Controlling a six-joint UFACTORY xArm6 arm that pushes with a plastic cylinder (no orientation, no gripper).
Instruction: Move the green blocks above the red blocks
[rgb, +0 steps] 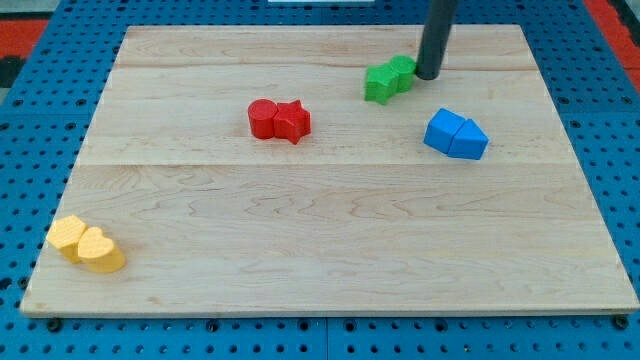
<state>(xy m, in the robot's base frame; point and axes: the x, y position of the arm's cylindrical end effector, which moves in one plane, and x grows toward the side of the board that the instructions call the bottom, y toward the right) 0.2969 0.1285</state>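
1. The robot has no fingers, just a rod; my tip (427, 76) sits touching the green blocks (389, 79) at their 3 o'clock.
2. Greens lie at 2 o'clock of the red blocks (279, 120), well apart.
3. Roughly halfway: they need more pushing toward 9 o'clock to sit at the reds' 12.

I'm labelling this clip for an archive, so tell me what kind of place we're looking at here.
Most likely a robotics lab bench. A pale wooden board lies on a blue perforated base, set with paired coloured blocks such as the red blocks, and my tip sits just to the view's right of the green blocks.
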